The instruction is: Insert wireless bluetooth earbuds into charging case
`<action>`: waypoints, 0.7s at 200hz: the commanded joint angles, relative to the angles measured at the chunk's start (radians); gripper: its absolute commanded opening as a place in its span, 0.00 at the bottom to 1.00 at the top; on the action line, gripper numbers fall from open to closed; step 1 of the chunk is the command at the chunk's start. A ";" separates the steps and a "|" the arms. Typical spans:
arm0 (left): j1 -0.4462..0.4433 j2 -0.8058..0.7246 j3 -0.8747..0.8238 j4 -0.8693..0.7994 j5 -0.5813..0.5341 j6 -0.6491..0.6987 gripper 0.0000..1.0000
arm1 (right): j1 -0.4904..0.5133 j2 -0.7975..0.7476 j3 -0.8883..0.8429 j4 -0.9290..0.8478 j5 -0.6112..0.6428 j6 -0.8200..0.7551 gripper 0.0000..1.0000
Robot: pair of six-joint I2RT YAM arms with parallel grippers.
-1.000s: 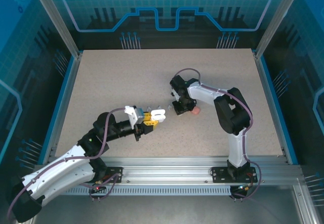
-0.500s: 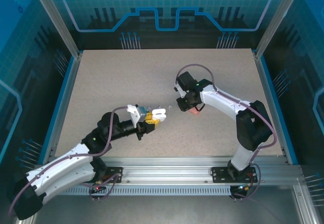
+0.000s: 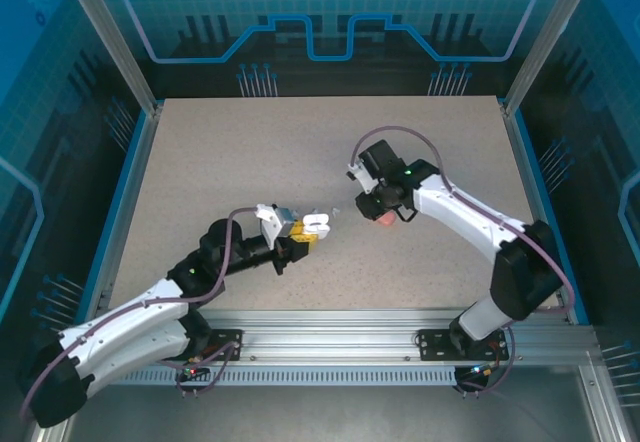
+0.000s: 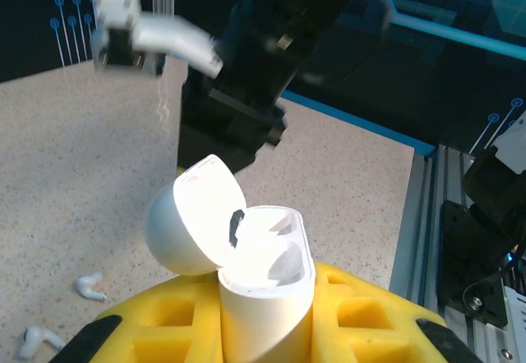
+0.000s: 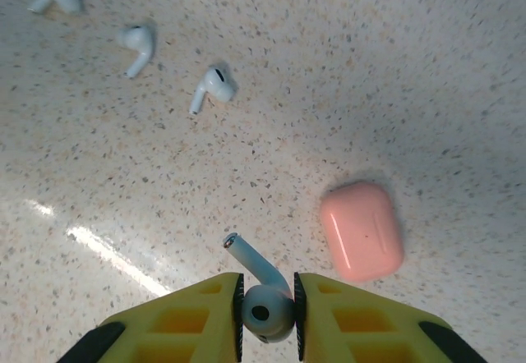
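My left gripper (image 3: 298, 234) is shut on a white charging case (image 4: 267, 297), which stands upright between the yellow pads with its lid (image 4: 193, 219) swung open and both wells empty. In the top view the case (image 3: 314, 225) sits mid-table. My right gripper (image 5: 267, 307) is shut on a white earbud (image 5: 263, 301), gripped by its bulb with the stem pointing away, above the table. Three more white earbuds (image 5: 212, 85) lie loose on the table ahead of it. In the left wrist view, two earbuds (image 4: 89, 286) lie on the table left of the case.
A closed pink case (image 5: 362, 230) lies on the table just right of my right gripper (image 3: 374, 204), also visible from above (image 3: 384, 218). The right arm's black wrist (image 4: 246, 75) looms close behind the open white case. Blue rails edge the table.
The right arm has swung its elbow out to the right, and its gripper has shifted slightly right with the earbud. The left arm has reached a little forward with the case.
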 commanded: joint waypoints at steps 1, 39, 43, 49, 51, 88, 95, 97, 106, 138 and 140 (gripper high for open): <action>-0.008 0.038 0.032 0.026 -0.009 -0.036 0.13 | 0.021 -0.095 -0.032 -0.054 0.001 -0.108 0.24; -0.009 0.132 0.067 0.043 0.012 -0.059 0.12 | 0.046 -0.250 -0.066 -0.079 0.005 -0.218 0.24; -0.007 0.142 0.071 0.047 0.017 -0.060 0.12 | 0.052 -0.262 -0.066 -0.084 0.005 -0.225 0.24; -0.007 0.158 0.077 0.051 0.023 -0.060 0.12 | 0.062 -0.279 -0.063 -0.089 0.006 -0.237 0.24; -0.008 0.162 0.078 0.053 0.026 -0.059 0.12 | 0.066 -0.283 -0.062 -0.093 0.007 -0.240 0.24; -0.008 0.256 0.126 0.073 0.063 -0.034 0.12 | 0.152 -0.297 0.001 -0.178 0.057 -0.279 0.24; -0.008 0.271 0.136 0.076 0.075 -0.026 0.12 | 0.170 -0.287 0.019 -0.202 0.071 -0.281 0.24; -0.007 0.277 0.140 0.080 0.078 -0.025 0.12 | 0.177 -0.284 0.023 -0.208 0.077 -0.282 0.24; -0.008 0.295 0.150 0.084 0.091 -0.018 0.12 | 0.200 -0.271 0.047 -0.237 0.098 -0.287 0.24; -0.008 0.330 0.164 0.109 0.124 0.015 0.11 | 0.251 -0.229 0.106 -0.316 0.161 -0.303 0.24; -0.008 0.330 0.164 0.110 0.126 0.018 0.11 | 0.252 -0.225 0.109 -0.320 0.163 -0.304 0.24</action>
